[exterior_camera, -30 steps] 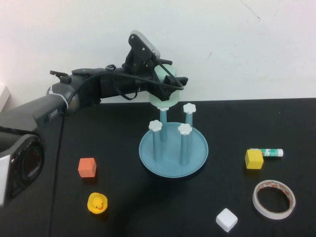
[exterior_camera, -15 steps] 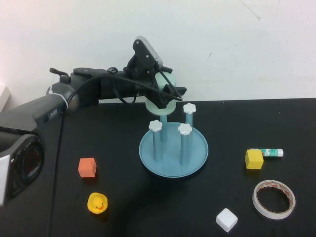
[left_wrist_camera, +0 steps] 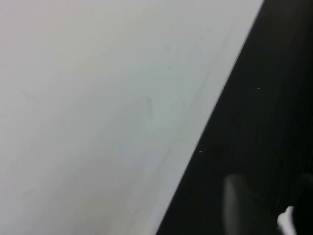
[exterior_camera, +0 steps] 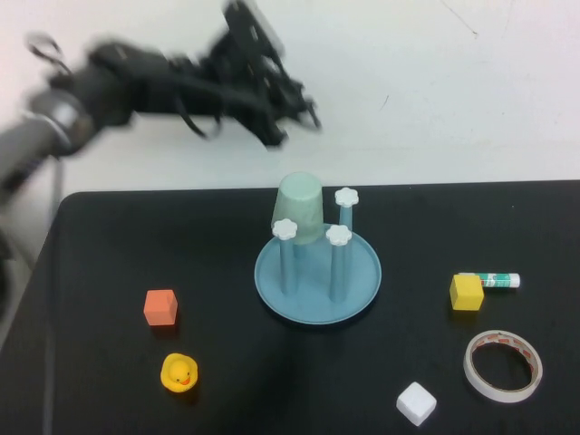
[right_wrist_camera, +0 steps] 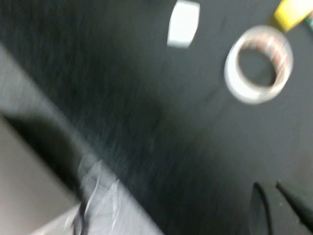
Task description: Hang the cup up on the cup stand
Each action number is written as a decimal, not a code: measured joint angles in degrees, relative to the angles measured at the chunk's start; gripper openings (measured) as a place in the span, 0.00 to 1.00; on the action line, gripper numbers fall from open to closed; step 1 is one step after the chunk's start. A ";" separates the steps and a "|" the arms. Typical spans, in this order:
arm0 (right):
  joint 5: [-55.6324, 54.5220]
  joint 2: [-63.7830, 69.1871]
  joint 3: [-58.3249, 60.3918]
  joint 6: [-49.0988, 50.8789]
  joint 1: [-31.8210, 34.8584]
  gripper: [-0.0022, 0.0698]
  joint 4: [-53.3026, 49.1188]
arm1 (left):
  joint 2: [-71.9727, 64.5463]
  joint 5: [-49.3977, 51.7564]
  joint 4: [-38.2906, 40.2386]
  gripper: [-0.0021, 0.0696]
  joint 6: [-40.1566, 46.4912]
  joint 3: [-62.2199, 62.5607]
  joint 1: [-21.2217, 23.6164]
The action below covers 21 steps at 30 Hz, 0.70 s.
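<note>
Bright, even light; motion-blurred wrist views

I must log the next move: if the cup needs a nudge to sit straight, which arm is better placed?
Probably the left. The left gripper hangs well above the cup, upside down over a rear post of the cup stand. The right gripper is absent from the high view.

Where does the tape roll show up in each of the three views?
High view: the tape roll lies flat near the table's right front, right of the white cube.
Left wrist view: not in it; only wall and black table.
Right wrist view: the tape roll sits near the upper right, blurred.
Shared landmark: the white cube, which lies beside the roll in the high and right wrist views.
</note>
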<state>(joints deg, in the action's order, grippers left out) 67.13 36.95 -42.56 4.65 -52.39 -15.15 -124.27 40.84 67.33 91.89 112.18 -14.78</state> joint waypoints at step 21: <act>-26.85 -13.68 19.98 -2.54 0.00 0.03 -1.50 | 47.77 2.47 -49.81 0.03 -54.56 -12.44 0.51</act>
<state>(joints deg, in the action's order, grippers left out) 40.29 23.27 -22.58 2.12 -52.39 -16.65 -76.50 43.32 17.52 37.32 99.73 -14.26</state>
